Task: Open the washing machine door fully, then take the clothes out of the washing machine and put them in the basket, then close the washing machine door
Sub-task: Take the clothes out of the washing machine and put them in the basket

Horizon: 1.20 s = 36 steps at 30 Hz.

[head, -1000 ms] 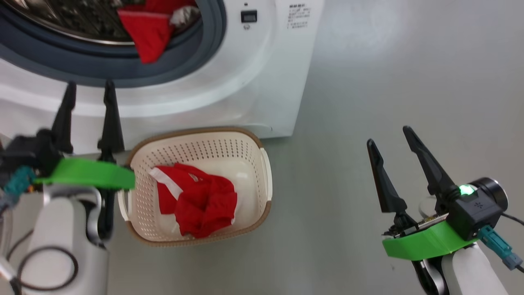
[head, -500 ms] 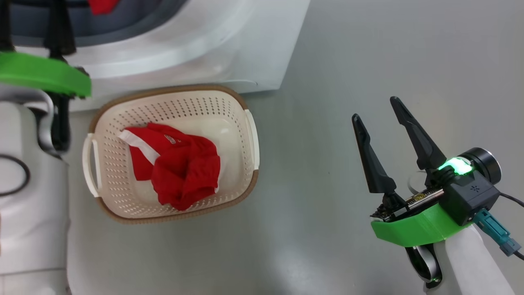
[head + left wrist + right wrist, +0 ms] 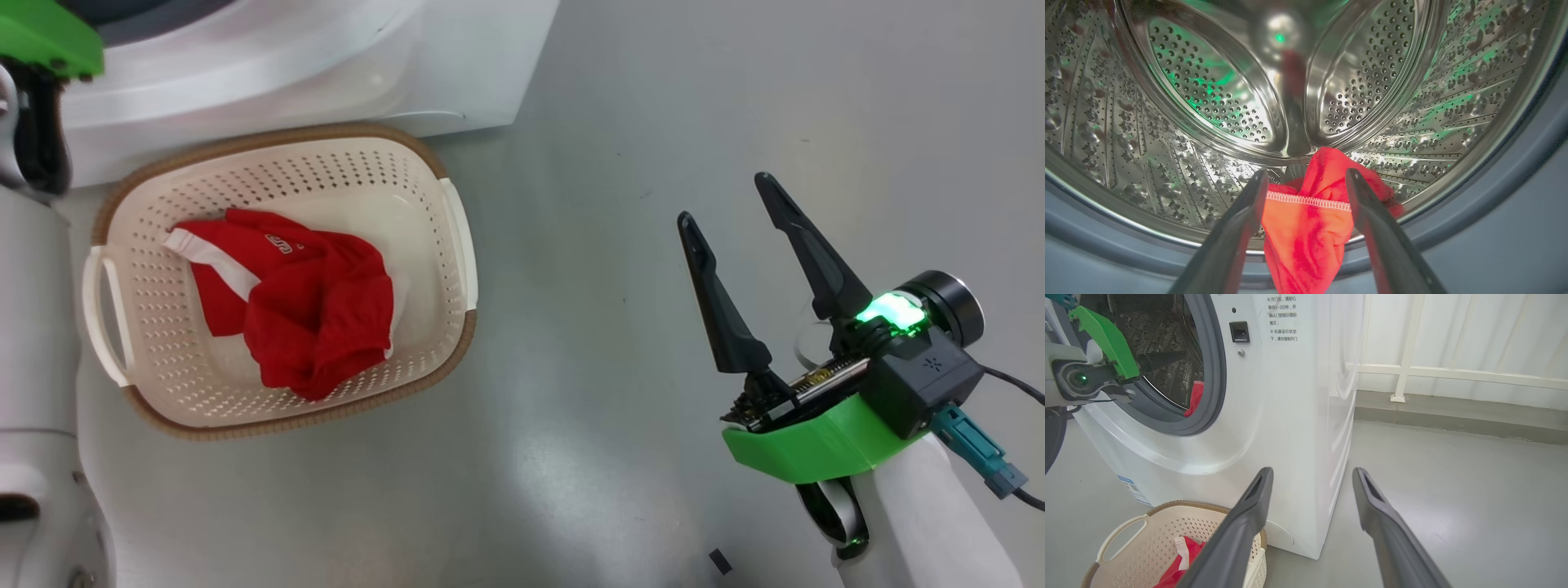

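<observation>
Red garment [image 3: 1306, 237], edges behind left hand [image 3: 1306, 173], bottom cropped

Head view down onto basket [image 3: 326, 180], left wrist close into drum [image 3: 1167, 134], right wrist shares basket

I count one washing machine [image 3: 1298, 416], one basket [image 3: 326, 171] in front of it, and two red garments [image 3: 310, 318], one at its drum.

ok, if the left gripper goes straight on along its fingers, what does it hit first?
Most likely the red garment hanging over the drum lip; it sits between the open fingers of the left gripper. Behind it, the drum's back wall. Gap to the cloth unclear.
</observation>
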Tool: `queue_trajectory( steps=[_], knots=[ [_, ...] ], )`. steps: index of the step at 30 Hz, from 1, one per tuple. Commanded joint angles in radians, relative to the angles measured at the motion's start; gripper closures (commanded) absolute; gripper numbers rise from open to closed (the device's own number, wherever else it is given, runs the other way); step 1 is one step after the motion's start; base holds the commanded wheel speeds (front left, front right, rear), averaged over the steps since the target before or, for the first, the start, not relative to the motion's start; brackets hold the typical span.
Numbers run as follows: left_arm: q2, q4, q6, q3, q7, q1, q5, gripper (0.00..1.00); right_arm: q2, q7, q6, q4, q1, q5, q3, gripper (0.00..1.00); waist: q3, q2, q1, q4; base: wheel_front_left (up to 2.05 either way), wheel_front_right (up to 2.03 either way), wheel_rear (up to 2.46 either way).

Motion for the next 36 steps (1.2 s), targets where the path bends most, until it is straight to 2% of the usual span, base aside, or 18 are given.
queue_trajectory(
  steps=[1,5,14,22,27,32,33,34,35,36],
  knots=[
    [0.046,0.017,-0.008,0.021,-0.003,-0.031,-0.024,0.0,0.001,-0.006,0.003,-0.021,-0.009,0.001,0.031,0.0,0.011,0.0,0.0,-0.013,0.0,0.0,0.0],
    [0.055,0.093,-0.008,0.027,0.014,-0.081,-0.043,0.0,-0.002,-0.006,0.003,-0.017,-0.012,0.003,0.039,0.0,0.015,0.0,0.0,-0.021,0.0,0.0,0.0],
    [0.082,0.274,0.007,-0.005,0.195,-0.175,-0.036,0.0,-0.004,-0.006,0.003,-0.006,-0.014,0.012,0.056,0.0,0.018,0.0,0.0,-0.043,0.0,0.0,0.0],
    [0.091,0.317,0.015,-0.026,0.297,-0.189,-0.035,0.0,-0.003,-0.006,0.003,-0.002,-0.011,0.019,0.068,0.0,0.022,0.0,0.0,-0.06,0.0,0.0,0.0],
    [0.102,0.328,0.052,-0.045,0.348,-0.19,-0.022,0.0,-0.003,-0.006,0.003,-0.003,-0.013,0.022,0.071,0.0,0.029,0.0,0.0,-0.069,0.0,0.0,0.0],
    [0.111,0.33,0.072,-0.077,0.345,-0.193,0.002,0.02,-0.002,-0.006,0.003,-0.002,-0.012,0.029,0.072,0.0,0.033,0.0,0.0,-0.073,0.0,0.0,0.0],
    [0.112,0.33,0.073,-0.08,0.342,-0.193,0.003,0.57,-0.002,-0.006,0.003,-0.002,-0.012,0.03,0.073,0.0,0.034,0.0,0.0,-0.074,0.0,0.0,0.0],
    [0.113,0.331,0.073,-0.083,0.341,-0.193,0.004,0.94,-0.002,-0.006,0.003,-0.002,-0.012,0.032,0.073,0.0,0.034,0.0,0.0,-0.075,0.0,0.0,0.0],
    [0.114,0.331,0.075,-0.089,0.34,-0.193,0.009,1.0,-0.001,-0.006,0.003,-0.001,-0.012,0.033,0.074,0.0,0.035,0.0,0.0,-0.075,0.0,0.0,0.0],
    [0.115,0.331,0.077,-0.093,0.333,-0.193,0.011,1.0,-0.001,-0.006,0.003,-0.001,-0.013,0.034,0.074,0.0,0.036,0.0,0.0,-0.075,0.0,0.0,0.0]
  ],
)
